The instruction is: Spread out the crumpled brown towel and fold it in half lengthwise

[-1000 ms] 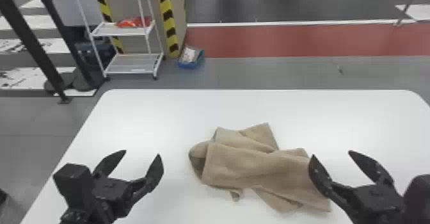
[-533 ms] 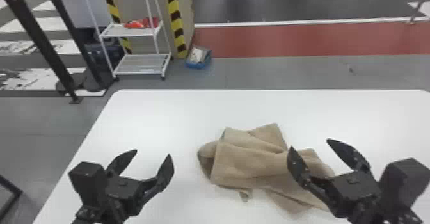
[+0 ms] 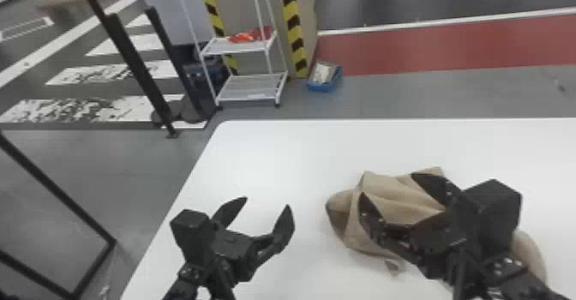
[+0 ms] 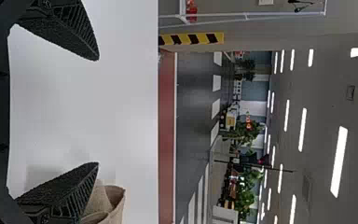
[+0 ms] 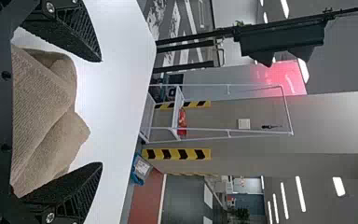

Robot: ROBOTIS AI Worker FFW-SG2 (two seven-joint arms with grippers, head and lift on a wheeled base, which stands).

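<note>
black posts [image 3: 137, 70]: standing on the floor beyond the table's left side.
white table [image 3: 274, 157]: under both grippers and the brown towel.
white rack [image 3: 253, 90]: on the floor beyond the table; red item [image 3: 246, 37] on its upper shelf.
left gripper [image 3: 267, 202]: above the table, to the left of the towel; fingers spread wide, nothing between them.
blue bin [image 3: 323, 85]: on the floor, to the right of the rack.
brown towel [image 3: 396, 202]: on the table, crumpled, with overlapping folds; left end curled over, small corner projecting at the near side; partly hidden behind the right gripper.
right gripper [image 3: 388, 184]: above the towel; fingers spread wide; in the right wrist view, towel folds lie across the opening, beyond the fingers, not pinched.
</note>
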